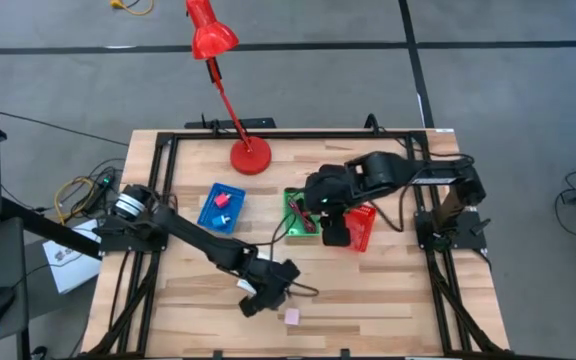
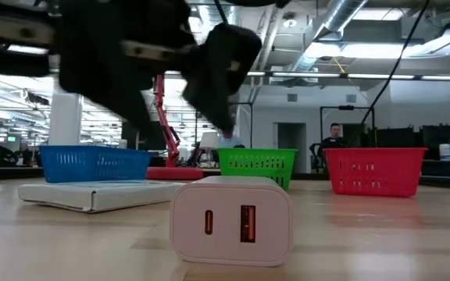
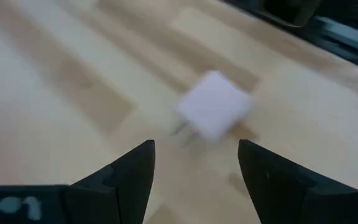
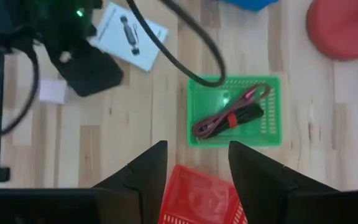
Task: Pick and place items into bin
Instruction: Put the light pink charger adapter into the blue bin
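Observation:
A pale pink-white charger cube (image 1: 291,317) with two ports stands on the table near its near edge; it also shows as the cube (image 2: 231,218) and the cube (image 3: 215,113). My left gripper (image 3: 194,146) hangs open just above the table beside it, touching nothing; in the high view the left gripper (image 1: 276,290) is over a white card (image 1: 251,304). The white card (image 4: 132,37) lies flat. My right gripper (image 4: 197,149) is open, raised between the green bin (image 4: 194,112) and the red bin (image 4: 197,193). A dark red cable (image 4: 229,115) lies coiled in the green bin.
A blue bin (image 1: 221,208) left of the green bin (image 1: 290,200) holds a pink cube (image 1: 225,197) and a small light-blue piece. The red bin (image 1: 363,228) sits to the right. A red desk lamp's base (image 1: 250,156) stands near the far edge. A person stands in the room behind.

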You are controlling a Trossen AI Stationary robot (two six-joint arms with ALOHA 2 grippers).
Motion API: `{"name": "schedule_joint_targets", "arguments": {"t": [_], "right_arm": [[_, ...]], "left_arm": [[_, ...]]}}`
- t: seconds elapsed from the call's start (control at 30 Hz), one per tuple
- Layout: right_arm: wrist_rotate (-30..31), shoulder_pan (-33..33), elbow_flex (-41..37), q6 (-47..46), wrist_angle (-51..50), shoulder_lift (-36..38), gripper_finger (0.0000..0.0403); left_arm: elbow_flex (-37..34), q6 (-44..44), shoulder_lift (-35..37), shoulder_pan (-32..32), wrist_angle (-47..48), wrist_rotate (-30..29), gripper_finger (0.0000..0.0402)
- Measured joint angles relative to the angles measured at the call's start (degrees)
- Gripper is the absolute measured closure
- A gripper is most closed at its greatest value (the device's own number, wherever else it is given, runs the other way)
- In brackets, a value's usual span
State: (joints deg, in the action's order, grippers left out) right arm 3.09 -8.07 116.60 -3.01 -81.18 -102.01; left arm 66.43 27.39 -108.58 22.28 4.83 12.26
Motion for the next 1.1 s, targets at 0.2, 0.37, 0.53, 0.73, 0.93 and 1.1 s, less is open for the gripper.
{"name": "schedule_joint_targets", "arguments": {"t": [0.2,0.37,0.53,0.73,0.93,1.1], "right_arm": [[-0.09,0.10,0.02,-2.54,-3.01,-2.62,0.0238],[-0.17,0.32,0.00,-6.82,-6.04,-3.12,0.0236],[-0.20,0.28,0.02,-7.14,-6.20,-2.20,0.0238],[-0.13,0.55,0.02,-7.09,-6.16,-1.13,0.0236],[-0.03,1.18,0.02,-5.88,-6.02,-1.21,0.0238],[-0.02,1.51,0.02,-5.64,-5.82,-1.23,0.0236]], "left_arm": [[4.16,4.31,-2.38,0.11,0.03,2.37,0.0182],[5.03,12.18,-2.35,0.42,0.40,0.38,0.0182],[4.85,23.33,-3.73,1.65,4.91,-0.78,0.0182],[5.02,29.60,-5.32,3.60,1.87,-2.48,0.0182],[5.30,32.08,-7.82,3.82,-0.09,-5.49,0.0182],[5.36,33.86,-8.86,4.02,-0.71,-7.30,0.0182]]}}
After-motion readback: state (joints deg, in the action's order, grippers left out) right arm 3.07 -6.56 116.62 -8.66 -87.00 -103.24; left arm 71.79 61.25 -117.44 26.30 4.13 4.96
